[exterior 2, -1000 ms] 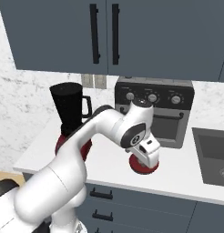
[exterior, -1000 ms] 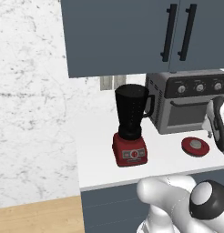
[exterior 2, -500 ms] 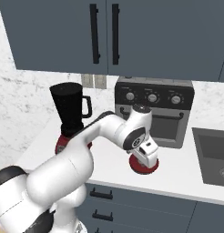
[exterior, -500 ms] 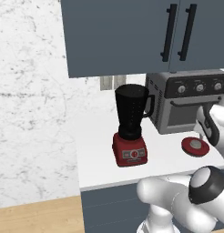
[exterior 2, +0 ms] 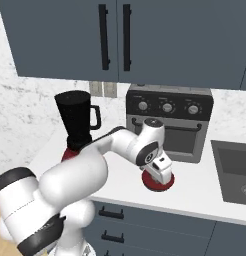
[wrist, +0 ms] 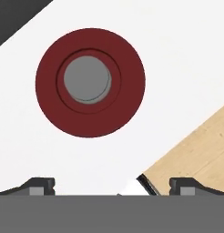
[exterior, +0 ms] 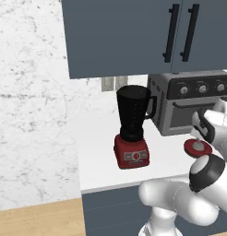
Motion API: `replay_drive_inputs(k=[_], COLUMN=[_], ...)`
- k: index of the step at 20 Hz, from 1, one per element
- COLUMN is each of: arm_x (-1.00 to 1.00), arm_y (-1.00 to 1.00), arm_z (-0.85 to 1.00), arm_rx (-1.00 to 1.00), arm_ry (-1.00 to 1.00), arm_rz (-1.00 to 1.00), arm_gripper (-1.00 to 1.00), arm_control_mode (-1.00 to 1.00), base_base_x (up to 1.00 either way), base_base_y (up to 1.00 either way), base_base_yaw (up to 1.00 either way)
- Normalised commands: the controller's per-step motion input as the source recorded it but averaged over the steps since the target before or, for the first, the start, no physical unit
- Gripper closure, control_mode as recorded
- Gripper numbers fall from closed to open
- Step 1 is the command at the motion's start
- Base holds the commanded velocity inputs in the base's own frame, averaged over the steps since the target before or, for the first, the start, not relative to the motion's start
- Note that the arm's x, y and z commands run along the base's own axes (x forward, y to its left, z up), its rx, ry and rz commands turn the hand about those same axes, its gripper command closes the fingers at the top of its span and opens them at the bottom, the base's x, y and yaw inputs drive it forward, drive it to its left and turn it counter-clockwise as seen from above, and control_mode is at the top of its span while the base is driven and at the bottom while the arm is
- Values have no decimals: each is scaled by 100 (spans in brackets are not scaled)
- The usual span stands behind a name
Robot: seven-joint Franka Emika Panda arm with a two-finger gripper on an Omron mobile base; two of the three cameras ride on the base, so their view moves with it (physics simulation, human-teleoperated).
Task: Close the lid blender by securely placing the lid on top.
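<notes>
While the red lid (wrist: 90, 83) lies flat on the counter (exterior: 99, 152) before the toaster oven (exterior: 189, 103), apart from the uncovered blender (exterior: 132, 126), the open, empty gripper (wrist: 111, 184) is poised above it, so descent and grasping are judged next.

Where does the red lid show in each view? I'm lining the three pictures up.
Left base view: red lid at right, on the counter before the toaster oven.
Right base view: lower centre, under the hand.
Hand view: upper left, flat on the counter.
Shared landmark: the white counter.
</notes>
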Motion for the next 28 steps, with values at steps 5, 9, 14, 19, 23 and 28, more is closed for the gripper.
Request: replay_drive_inputs(k=[5,9,14,19,23,28], arm_x=[15,21,6,1,4,7], arm_y=[0,0,-1,-13,-23,-11], arm_z=[-24,-19,-20,-16,-9,0], arm_rx=[-5,-9,-1,7,3,0], arm_ry=[2,5,0,0,0,2], arm_rz=[0,0,2,4,3,1], arm_gripper=[-100,-100,-100,-100,-100,-100], arm_control_mode=[-100,-100,-100,-100,-100,-100], base_base_x=[0,0,0,0,0,0], base_base_y=[0,0,0,0,0,0], base_base_yaw=[0,0,0,0,0,0])
